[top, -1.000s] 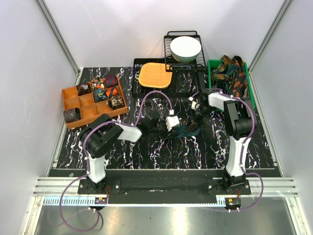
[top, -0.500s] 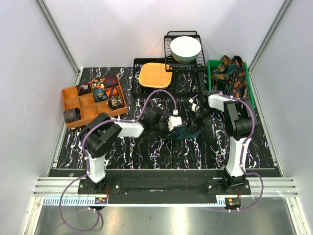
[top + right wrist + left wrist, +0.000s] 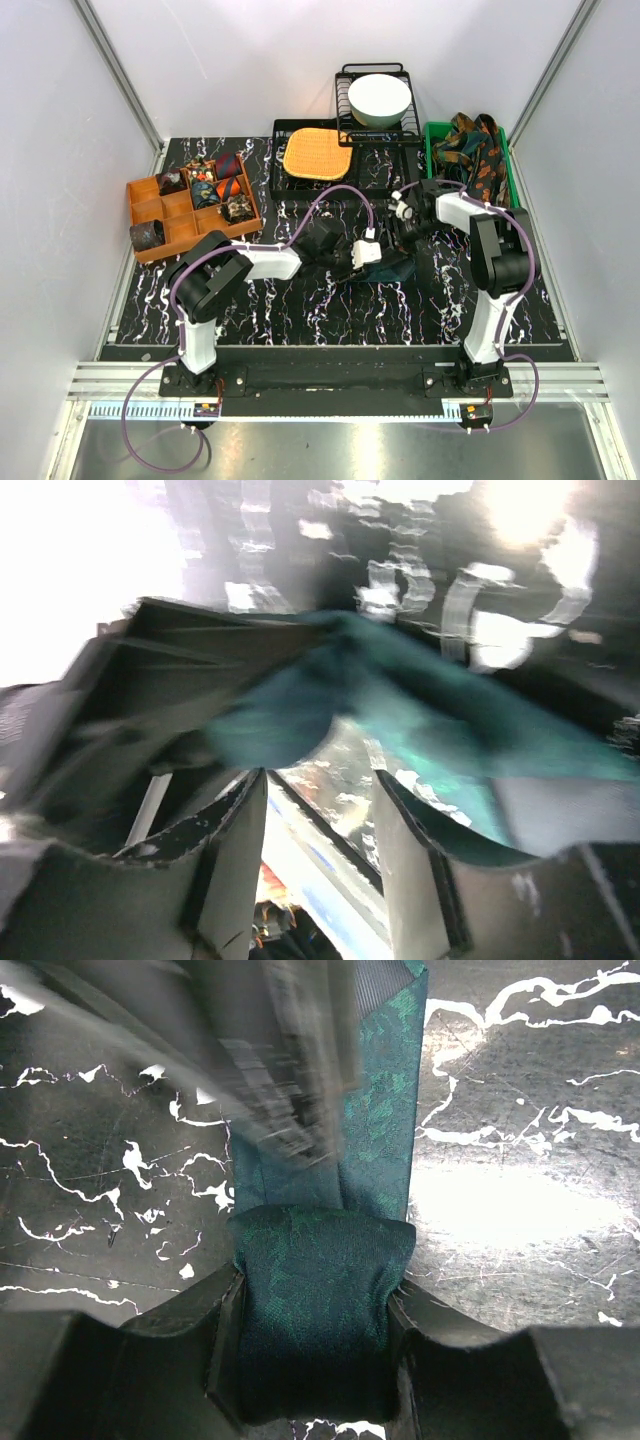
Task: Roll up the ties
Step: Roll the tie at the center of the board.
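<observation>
Black marble table (image 3: 300, 300), middle, slightly towards its right edge: the left gripper (image 3: 315, 1300) clamps the rolled coil of the teal tie (image 3: 380, 1140) between its fingers. The unrolled strip runs straight away from that gripper, long axis towards the table's right edge and the right gripper (image 3: 320, 790). There the jaws stand apart, with blurred teal cloth lying across the fingertips.

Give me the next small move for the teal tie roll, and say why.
Probably roll the left gripper one more turn forward. It clamps the rolled end of the teal tie, and the tie's flat tail lies unrolled ahead on the table. The right gripper has its jaws apart and grips nothing.
</observation>
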Robot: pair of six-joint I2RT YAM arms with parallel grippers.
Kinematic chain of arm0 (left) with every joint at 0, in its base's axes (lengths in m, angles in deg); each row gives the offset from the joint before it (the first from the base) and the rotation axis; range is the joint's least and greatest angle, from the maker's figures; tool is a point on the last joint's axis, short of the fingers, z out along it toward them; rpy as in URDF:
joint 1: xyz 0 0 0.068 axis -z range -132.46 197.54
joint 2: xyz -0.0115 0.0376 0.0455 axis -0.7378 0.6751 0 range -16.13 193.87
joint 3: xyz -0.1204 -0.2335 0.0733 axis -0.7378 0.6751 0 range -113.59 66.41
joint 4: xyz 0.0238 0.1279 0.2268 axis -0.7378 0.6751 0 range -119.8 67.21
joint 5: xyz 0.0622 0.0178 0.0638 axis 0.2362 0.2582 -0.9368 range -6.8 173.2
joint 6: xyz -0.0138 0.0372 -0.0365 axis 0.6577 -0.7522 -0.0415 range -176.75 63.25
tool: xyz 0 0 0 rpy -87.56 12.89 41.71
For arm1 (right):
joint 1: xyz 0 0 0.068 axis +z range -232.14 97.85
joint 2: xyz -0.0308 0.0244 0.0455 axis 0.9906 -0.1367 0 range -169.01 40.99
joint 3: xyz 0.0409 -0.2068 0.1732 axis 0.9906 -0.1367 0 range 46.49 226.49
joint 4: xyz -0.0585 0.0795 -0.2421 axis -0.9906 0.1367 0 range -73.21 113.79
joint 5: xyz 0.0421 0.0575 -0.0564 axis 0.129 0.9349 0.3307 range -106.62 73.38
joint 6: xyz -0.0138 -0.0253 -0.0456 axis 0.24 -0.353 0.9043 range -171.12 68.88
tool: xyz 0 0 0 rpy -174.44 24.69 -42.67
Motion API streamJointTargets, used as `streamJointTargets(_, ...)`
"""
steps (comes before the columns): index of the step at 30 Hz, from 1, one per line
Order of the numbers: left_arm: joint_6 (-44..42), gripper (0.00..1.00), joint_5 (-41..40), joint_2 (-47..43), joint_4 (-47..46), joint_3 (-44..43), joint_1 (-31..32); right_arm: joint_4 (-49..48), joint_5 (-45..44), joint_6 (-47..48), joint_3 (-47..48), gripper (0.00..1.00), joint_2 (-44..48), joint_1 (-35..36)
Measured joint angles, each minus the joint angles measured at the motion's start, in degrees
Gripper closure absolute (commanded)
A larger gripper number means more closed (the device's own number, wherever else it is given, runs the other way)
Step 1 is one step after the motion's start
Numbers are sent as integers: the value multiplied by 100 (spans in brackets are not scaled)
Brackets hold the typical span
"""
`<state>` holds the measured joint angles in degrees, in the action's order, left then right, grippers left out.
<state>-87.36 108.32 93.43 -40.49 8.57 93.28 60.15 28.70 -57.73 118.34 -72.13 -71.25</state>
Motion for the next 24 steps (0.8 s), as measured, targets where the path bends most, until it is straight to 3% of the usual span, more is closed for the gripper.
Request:
streamJointTargets(6,-66,63,-52,7,44,-33,37,-514,664,-225,-160,49,345,13)
streamJointTargets(17,-63,62,-39,11,85,-59,42,-758,680,-111,-254,50,168,417)
streamJointTargets(20,-61,61,-31,17,109,-74,42,-769,673,-79,-302,64,155,448)
streamJointTargets(21,-59,61,-28,20,122,-85,42,-774,667,-66,-317,78,155,450)
streamJointTargets(23,-59,61,-22,26,146,-101,42,-778,664,-55,-345,87,155,450)
streamJointTargets(24,-59,60,-15,28,146,-101,42,-776,654,-68,-348,99,155,450)
